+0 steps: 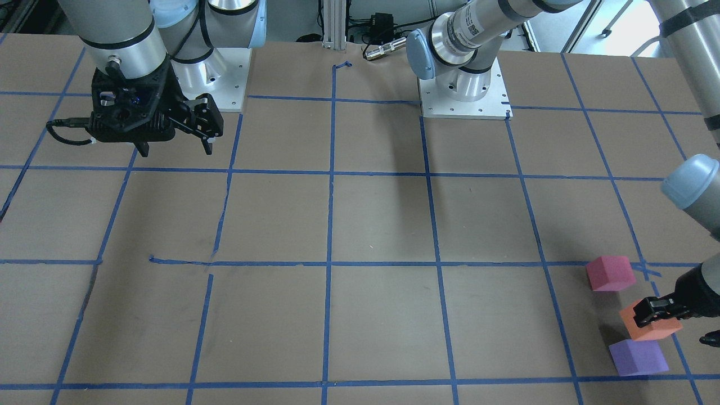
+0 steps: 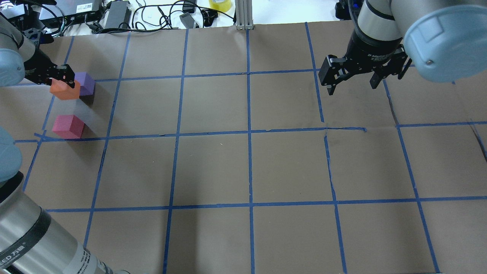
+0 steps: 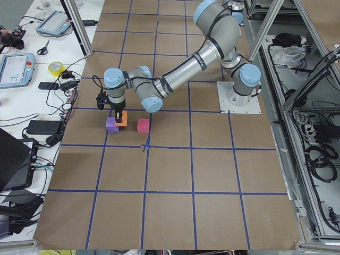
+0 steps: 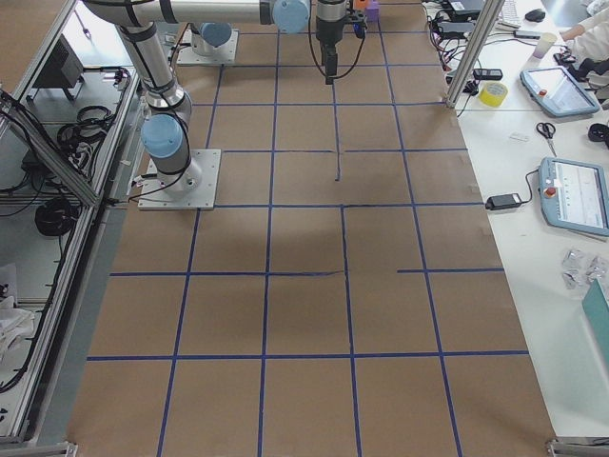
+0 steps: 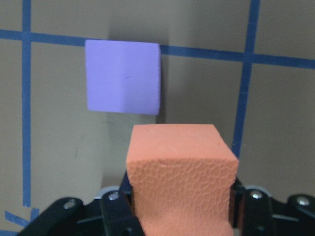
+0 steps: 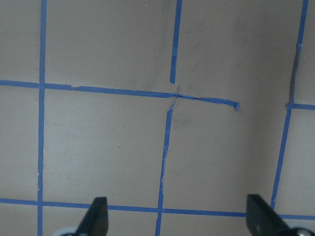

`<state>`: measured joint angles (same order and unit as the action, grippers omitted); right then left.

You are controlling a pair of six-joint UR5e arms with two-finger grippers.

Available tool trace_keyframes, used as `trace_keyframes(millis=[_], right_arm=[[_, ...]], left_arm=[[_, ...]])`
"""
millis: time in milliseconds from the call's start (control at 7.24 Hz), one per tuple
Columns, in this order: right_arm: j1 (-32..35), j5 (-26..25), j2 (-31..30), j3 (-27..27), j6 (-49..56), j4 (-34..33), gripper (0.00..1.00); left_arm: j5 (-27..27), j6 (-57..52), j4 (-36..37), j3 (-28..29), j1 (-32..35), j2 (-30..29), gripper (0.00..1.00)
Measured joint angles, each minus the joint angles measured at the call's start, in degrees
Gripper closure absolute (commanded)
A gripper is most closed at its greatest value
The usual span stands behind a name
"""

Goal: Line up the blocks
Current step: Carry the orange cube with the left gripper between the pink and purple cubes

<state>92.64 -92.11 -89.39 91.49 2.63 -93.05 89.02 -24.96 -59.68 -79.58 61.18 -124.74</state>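
Note:
My left gripper (image 2: 61, 78) is shut on the orange block (image 2: 65, 90) and holds it low over the table, right beside the purple block (image 2: 85, 83). In the left wrist view the orange block (image 5: 179, 167) sits between the fingers, with the purple block (image 5: 123, 76) just beyond it. The pinkish-red block (image 2: 68, 126) rests on the table by itself, about one block's width nearer the robot. All three show in the front view: orange (image 1: 652, 329), purple (image 1: 638, 357), pinkish-red (image 1: 610, 273). My right gripper (image 2: 352, 82) is open and empty, high over the far right of the table.
The table (image 2: 247, 167) is covered in brown paper with a grid of blue tape lines. Cables, power bricks and a yellow tape roll (image 2: 220, 4) lie beyond its far edge. The arm bases (image 1: 464, 93) stand on the robot's side.

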Motion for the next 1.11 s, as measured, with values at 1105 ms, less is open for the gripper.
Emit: trace_keyframes(millis=[1105], right_arm=[[0.0,0.0,0.0,0.0,-0.2,-0.2,0.0]], left_arm=[[0.2,-4.8,-1.3,-1.3,-0.1,-0.6,1.0]])
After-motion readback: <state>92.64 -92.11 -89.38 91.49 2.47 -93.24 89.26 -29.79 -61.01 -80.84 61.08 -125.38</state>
